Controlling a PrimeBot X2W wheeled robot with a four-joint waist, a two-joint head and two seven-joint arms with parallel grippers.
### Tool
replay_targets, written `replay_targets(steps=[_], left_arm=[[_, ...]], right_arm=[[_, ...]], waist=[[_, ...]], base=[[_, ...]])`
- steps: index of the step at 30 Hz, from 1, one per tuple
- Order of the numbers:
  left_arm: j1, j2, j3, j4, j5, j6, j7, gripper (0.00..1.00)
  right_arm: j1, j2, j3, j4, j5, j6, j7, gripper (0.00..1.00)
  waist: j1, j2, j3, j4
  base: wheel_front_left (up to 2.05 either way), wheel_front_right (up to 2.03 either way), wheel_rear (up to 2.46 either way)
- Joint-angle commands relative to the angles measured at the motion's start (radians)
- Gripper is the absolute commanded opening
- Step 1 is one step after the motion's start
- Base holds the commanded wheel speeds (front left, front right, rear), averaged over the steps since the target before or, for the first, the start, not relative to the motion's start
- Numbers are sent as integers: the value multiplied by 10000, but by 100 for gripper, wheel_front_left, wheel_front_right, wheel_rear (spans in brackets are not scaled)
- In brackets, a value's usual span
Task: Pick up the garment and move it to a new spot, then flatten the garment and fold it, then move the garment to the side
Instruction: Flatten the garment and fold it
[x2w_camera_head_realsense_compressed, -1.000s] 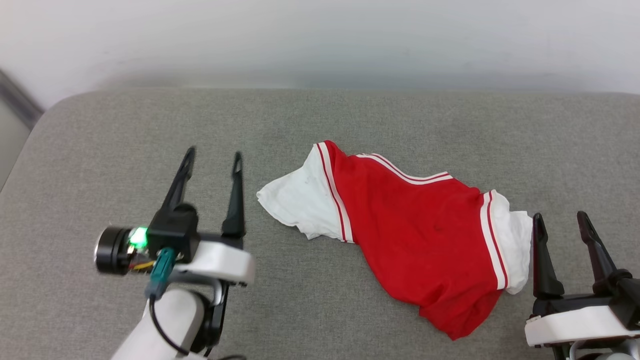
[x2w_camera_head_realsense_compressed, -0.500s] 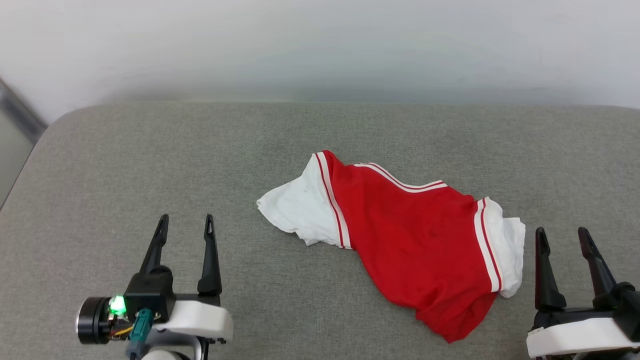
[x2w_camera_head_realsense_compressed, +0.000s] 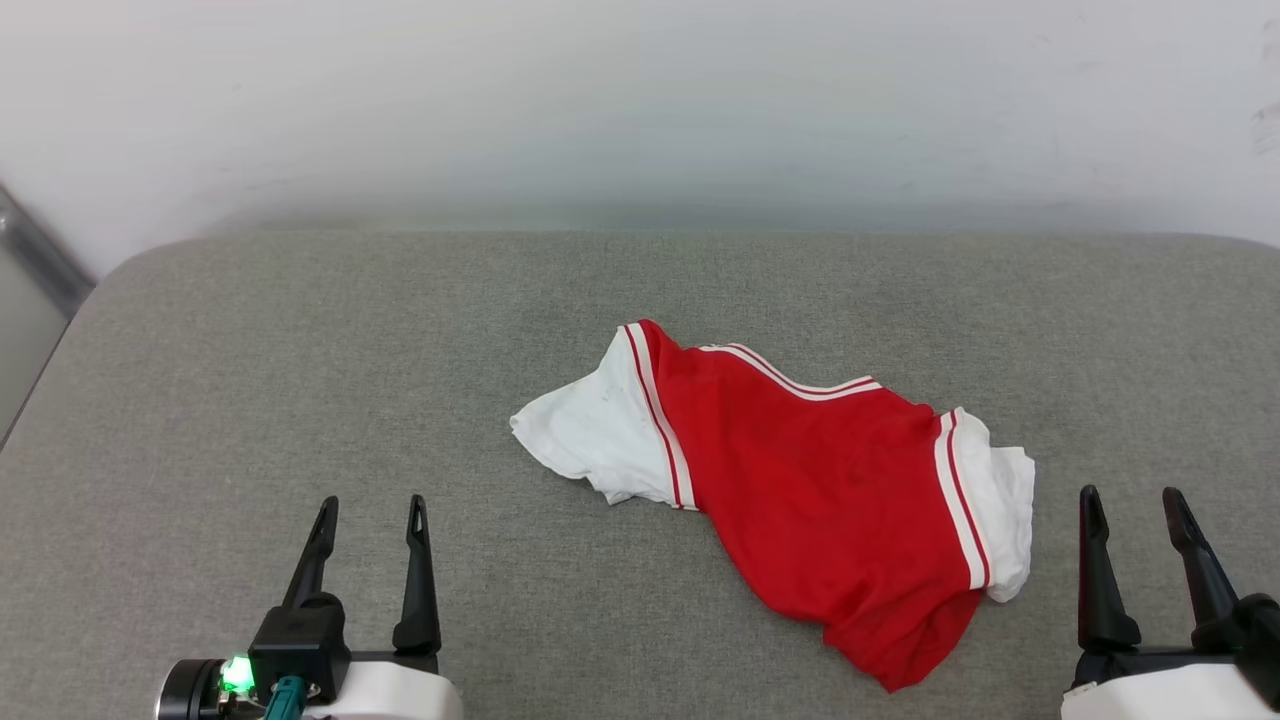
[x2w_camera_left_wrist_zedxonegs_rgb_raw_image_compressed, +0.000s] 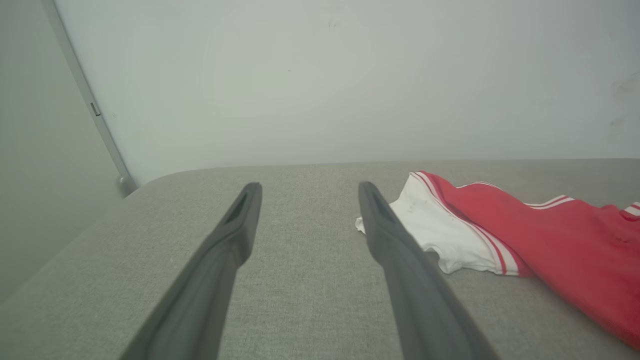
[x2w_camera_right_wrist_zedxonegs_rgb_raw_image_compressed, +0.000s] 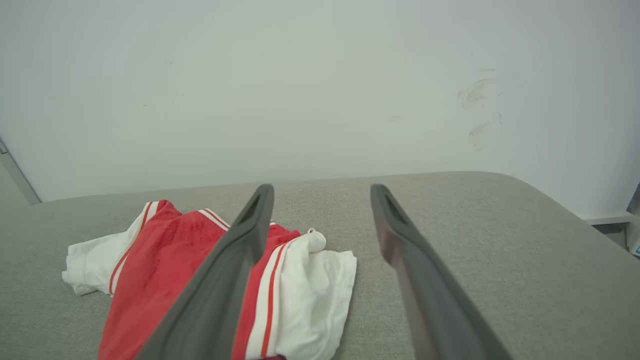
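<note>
Garment (x2w_camera_head_realsense_compressed: 800, 480) crumpled on grey cushion (x2w_camera_head_realsense_compressed: 300, 380), red body, white sleeves, striped trim; left gripper (x2w_camera_head_realsense_compressed: 372, 500) and right gripper (x2w_camera_head_realsense_compressed: 1131, 491) wide open, empty

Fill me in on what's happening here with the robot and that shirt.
A two-armed robot faces a red-and-white garment lying crumpled on a grey padded surface. Nothing holds it: the left gripper and right gripper hang open, clear of it, one on each side. It is not yet flattened or folded.
</note>
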Motion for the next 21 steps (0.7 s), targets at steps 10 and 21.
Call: replay_targets(steps=[10,21], left_arm=[[194,-272,446,73,301,-508,-26,100],[129,-517,697,119,450,-786,-27,100]], right_arm=[[186,17,-40,85,189,-3,-17,100],[-1377,19,-633,-533,-409,-3,-17,100]], waist=[[0,-1,-116,-2],[0,-1,-65,-80]], base=[[0,0,0],[0,0,0]])
